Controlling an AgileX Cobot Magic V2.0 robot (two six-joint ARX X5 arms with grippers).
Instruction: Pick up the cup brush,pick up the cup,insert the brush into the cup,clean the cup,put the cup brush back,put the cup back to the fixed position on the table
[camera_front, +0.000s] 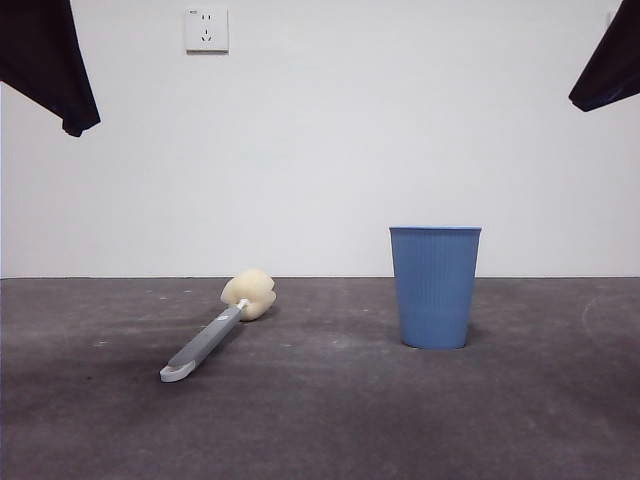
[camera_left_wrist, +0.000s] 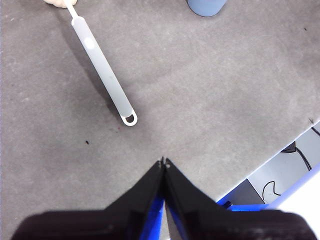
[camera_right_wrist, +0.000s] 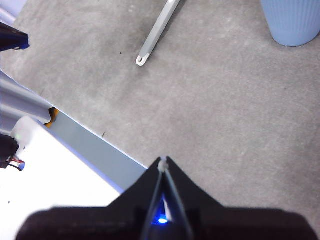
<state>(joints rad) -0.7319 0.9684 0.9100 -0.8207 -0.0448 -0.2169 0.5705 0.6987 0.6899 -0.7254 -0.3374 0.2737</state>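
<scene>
Lying flat on the worktop (camera_front: 320, 420) well apart from the upright cup (camera_front: 435, 286), the brush (camera_front: 215, 335) is best gripped mid-handle once the clenched, empty left end effector (camera_left_wrist: 164, 162) is opened and lowered squarely.

- Left wrist view: cup brush (camera_left_wrist: 102, 70) sponge head cut off at edge; cup (camera_left_wrist: 205, 7) shows base only.
- Right wrist view: brush head out of frame.

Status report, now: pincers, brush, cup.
Left pincer shut, empty, above table. Right pincer the same. Brush flat on table; cup upright beside it, apart. Nothing blocking.
</scene>
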